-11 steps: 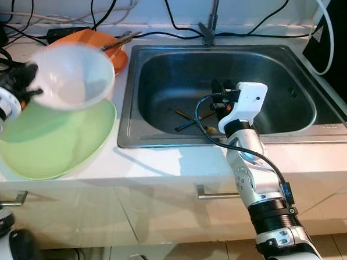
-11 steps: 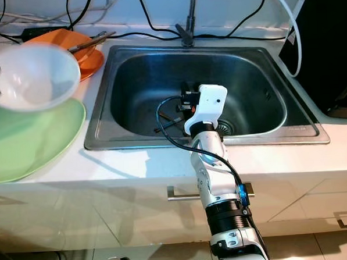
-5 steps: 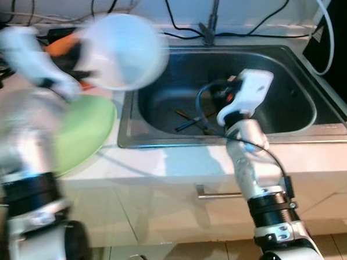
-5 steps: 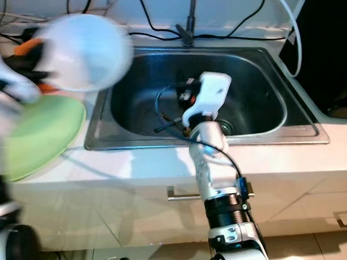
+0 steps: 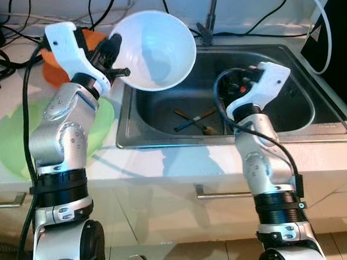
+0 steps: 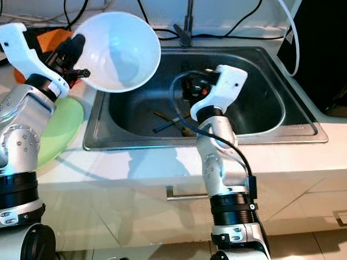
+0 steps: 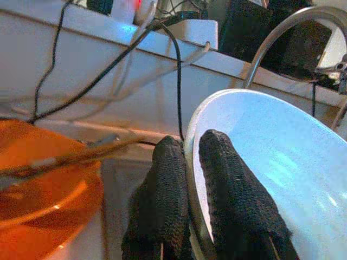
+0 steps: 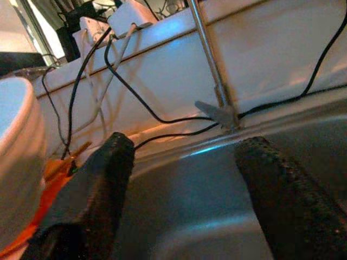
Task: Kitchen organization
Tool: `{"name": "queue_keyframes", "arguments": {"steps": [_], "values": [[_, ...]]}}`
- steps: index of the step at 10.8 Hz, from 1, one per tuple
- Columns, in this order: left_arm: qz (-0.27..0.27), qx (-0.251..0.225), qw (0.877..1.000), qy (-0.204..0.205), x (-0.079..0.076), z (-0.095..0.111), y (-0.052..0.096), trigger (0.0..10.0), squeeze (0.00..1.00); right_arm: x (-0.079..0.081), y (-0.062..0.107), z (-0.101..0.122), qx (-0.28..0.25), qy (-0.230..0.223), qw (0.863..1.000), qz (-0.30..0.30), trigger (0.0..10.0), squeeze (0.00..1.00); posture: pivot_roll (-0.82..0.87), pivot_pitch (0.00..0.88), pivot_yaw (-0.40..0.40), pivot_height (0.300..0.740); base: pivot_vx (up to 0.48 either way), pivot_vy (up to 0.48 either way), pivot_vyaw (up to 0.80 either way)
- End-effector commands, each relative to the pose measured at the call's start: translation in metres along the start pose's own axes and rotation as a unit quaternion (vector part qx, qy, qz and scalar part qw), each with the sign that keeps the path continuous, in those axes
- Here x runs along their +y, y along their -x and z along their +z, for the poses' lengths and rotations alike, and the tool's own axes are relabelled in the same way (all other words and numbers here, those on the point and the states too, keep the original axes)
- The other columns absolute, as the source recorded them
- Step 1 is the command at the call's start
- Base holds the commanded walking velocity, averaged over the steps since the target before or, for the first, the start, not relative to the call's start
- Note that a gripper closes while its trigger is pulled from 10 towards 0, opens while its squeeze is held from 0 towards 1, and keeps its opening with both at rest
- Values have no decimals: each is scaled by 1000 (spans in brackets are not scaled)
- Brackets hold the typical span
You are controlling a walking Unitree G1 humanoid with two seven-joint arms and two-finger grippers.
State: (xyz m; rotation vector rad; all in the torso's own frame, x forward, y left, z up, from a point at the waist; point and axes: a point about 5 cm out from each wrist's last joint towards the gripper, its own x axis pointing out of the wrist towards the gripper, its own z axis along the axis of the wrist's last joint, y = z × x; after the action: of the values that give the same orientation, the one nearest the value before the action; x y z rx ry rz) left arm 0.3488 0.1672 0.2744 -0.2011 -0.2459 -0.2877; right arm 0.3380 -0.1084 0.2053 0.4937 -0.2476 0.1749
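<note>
Keep the left gripper (image 7: 187, 179) jaws clamped on the white bowl (image 5: 155, 49) rim, held above the sink (image 5: 289, 109) edge. Right gripper (image 8: 184, 189) jaws stand apart; lower the bowl level.

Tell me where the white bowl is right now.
The white bowl is held up by its rim in the left gripper, tilted over the sink's left edge, right of the orange dish and the green plate.
</note>
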Motion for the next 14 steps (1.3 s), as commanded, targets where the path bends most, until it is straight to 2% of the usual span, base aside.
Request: {"name": "queue_keyframes", "arguments": {"steps": [1, 2, 3, 5, 8, 14], "values": [[-12, -24, 999, -24, -9, 11, -6, 10000, 0, 5, -1, 9, -8, -26, 999, 21, 10000, 1000, 12, 33, -21, 740, 0, 0, 0], [-13, -23, 999, -34, -11, 9, -6, 10000, 0, 6, -1, 10, -2, -31, 999, 27, 10000, 0, 9, 33, -22, 740, 0, 0, 0], [-15, -22, 998, -50, -13, 7, -7, 10000, 0, 6, 0, 10, 4, -35, 999, 31, 10000, 0, 7, 33, -23, 740, 0, 0, 0], [-26, -20, 996, -83, -17, 2, -8, 10000, 0, 11, 2, 11, 17, -73, 995, 58, 10000, 0, 6, 38, -26, 740, 0, 0, 0], [-41, -19, 994, -99, -24, -2, -10, 10000, 0, 24, 6, 8, 36, -92, 990, 104, 10000, 0, 4, 47, -29, 740, 0, 0, 0], [-52, -43, 995, -69, -30, 1, -12, 10000, 0, 25, 8, -2, 61, -99, 988, 101, 10000, 0, 4, 60, -36, 740, 0, 0, 0]]}}
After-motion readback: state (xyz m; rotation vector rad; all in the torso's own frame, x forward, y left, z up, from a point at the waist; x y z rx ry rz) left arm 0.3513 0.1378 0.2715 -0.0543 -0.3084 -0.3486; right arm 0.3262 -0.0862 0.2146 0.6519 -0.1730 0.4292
